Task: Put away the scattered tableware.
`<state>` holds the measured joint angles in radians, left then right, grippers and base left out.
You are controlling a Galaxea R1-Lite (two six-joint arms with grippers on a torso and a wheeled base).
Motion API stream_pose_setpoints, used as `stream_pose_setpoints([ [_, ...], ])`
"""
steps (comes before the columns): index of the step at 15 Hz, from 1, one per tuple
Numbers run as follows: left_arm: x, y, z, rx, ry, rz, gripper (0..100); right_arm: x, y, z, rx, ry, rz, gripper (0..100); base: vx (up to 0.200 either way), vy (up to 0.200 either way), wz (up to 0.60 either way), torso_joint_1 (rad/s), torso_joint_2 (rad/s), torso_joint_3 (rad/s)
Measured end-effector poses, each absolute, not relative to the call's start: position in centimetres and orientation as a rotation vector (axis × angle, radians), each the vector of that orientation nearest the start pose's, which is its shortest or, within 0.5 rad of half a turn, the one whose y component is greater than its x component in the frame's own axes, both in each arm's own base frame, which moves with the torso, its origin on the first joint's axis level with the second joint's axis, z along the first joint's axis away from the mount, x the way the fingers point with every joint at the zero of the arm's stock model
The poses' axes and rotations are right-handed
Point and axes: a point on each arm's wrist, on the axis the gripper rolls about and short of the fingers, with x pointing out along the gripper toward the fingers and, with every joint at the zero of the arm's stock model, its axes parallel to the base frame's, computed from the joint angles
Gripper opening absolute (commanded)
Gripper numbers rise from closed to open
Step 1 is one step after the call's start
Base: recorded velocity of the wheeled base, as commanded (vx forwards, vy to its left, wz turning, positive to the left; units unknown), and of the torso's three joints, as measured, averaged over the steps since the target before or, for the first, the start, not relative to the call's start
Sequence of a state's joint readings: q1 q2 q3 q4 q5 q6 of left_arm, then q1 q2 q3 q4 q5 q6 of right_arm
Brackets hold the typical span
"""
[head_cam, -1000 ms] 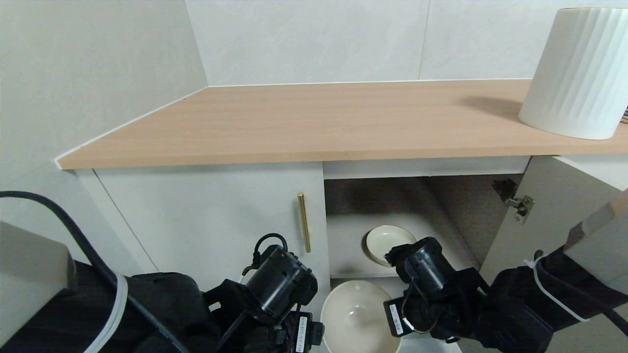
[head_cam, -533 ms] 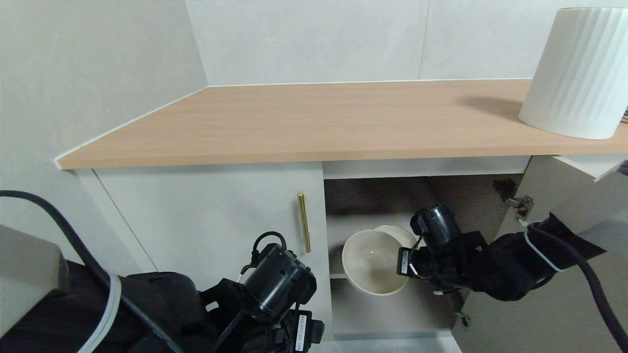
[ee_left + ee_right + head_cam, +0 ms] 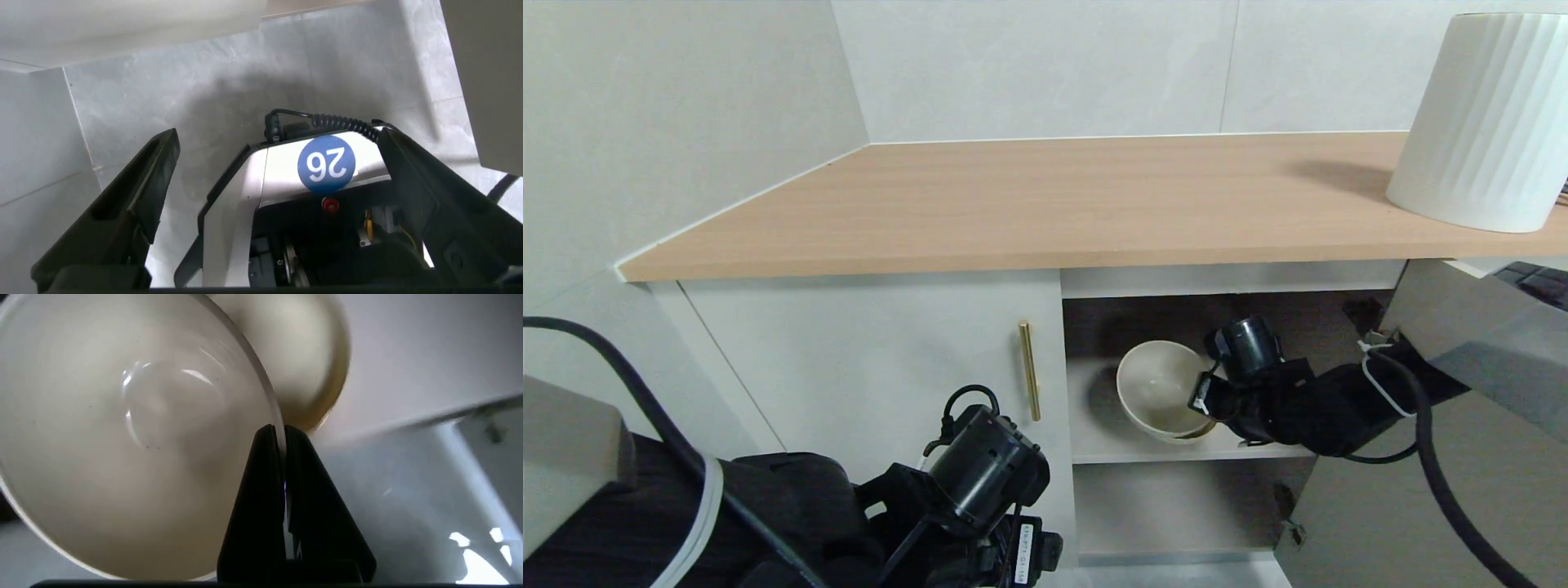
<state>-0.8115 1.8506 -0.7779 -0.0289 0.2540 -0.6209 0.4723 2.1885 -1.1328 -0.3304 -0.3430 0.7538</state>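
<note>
Right gripper (image 3: 1207,400) is gripping the bowl (image 3: 1162,392) by its rim, fingers (image 3: 282,506) clamped across the wall, one inside and one outside. The bowl is hanging tilted inside the open cabinet (image 3: 1347,282), low over the upper shelf (image 3: 1111,437) and partly over a small plate (image 3: 315,351) lying there; I can't tell if the two are touching. Left gripper (image 3: 278,143) is sitting low outside the closed door, fingers apart, nothing between them. Handling call: the bowl is looking like glazed ceramic, so rigid, smooth, probably slippery and chippable, and heavy enough that a one-sided rim pinch is putting torque on the grip. The rim is the only practical hold, since the body is looking too wide to span, so I'm treating the pinch as marginal, not secure. Risk I'm watching: the foot clipping the plate edge, or the bowl rotating in the fingers when weight transfers. I'm suggesting levelling it, seating the base flat on plate or shelf, and only then letting go.
</note>
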Motion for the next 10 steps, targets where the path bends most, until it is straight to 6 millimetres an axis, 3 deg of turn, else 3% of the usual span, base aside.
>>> stream_pose_setpoints([
  [4, 20.0, -20.2, 8.3, -0.029, 1.006, -0.200, 100, 38.3, 17.0, 4.8, 0.442, 0.637, -0.213, 0, 0.000, 0.000, 0.00, 0.000, 0.00, 0.000],
  [10, 20.0, -20.2, 8.3, -0.030, 1.006, -0.200, 100, 39.5, 16.8, 3.2, 0.438, 0.647, -0.236, 0, 0.000, 0.000, 0.00, 0.000, 0.00, 0.000],
])
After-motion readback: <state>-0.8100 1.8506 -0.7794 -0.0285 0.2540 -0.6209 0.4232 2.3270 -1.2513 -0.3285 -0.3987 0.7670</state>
